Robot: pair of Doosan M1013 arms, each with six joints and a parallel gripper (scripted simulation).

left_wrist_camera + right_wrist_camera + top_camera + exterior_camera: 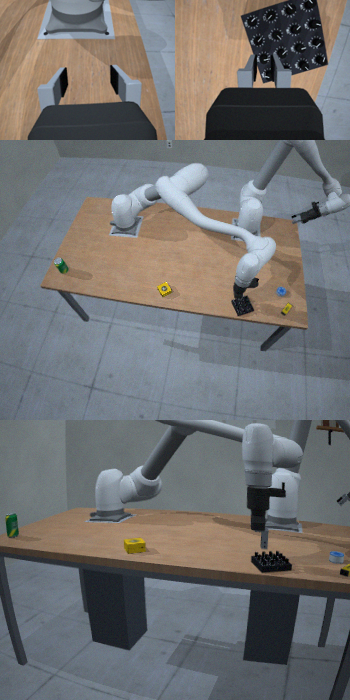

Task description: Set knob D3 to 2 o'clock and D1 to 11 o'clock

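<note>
While two hands (295, 219) (89, 82) (264, 69) show, one can (61, 265) (12, 525) stands.

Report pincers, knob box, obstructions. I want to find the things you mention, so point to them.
Left pincer (296, 219) (340, 500) (89, 80) wide open, empty. Right pincer (239, 296) (264, 547) (264, 60) part-open above knob box (244, 311) (272, 566) (289, 40). Close-set neighbouring knobs (243, 304) (272, 556) (281, 52) could obstruct.

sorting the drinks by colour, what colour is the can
Green, showing best in the exterior view.
</note>
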